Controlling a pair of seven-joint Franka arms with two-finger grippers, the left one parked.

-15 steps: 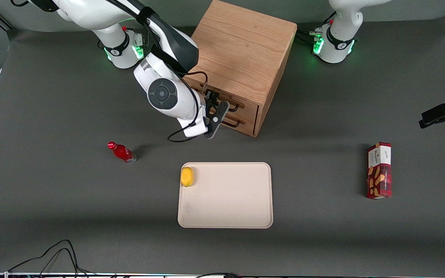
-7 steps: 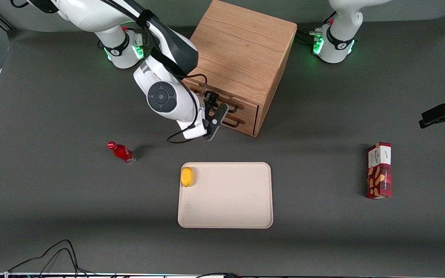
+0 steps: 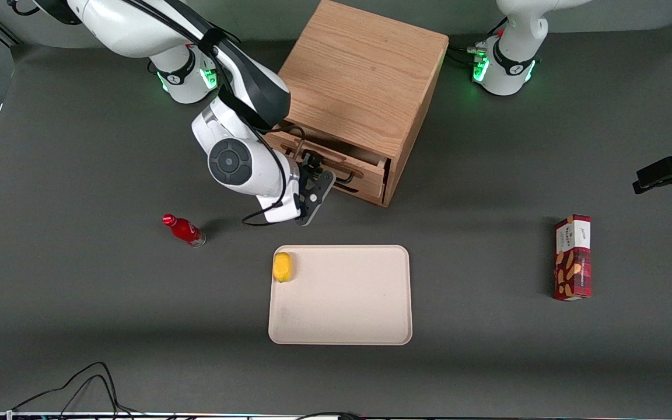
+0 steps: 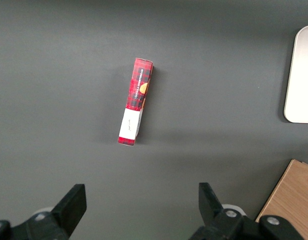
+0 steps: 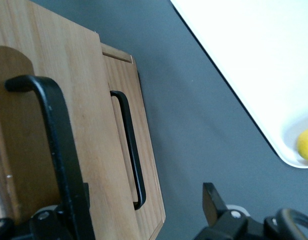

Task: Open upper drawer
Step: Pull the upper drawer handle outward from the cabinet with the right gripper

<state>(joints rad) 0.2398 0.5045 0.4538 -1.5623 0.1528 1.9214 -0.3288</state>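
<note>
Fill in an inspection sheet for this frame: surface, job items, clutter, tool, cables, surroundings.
Surface: dark grey table, one even mat.
Job items: oak cabinet; its upper drawer is part-way out, with a dark gap under the cabinet top; the bottom drawer sits flush.
Clutter: beige tray with a yellow fruit in one corner; red bottle toward the working arm's end; red snack box toward the parked arm's end.
Tool: right tool at the upper drawer's black handle; grip not visible.
Cables: black leads at the table edge nearest the front camera.
Surroundings: pale wall behind the table, floor past its left edge.
</note>
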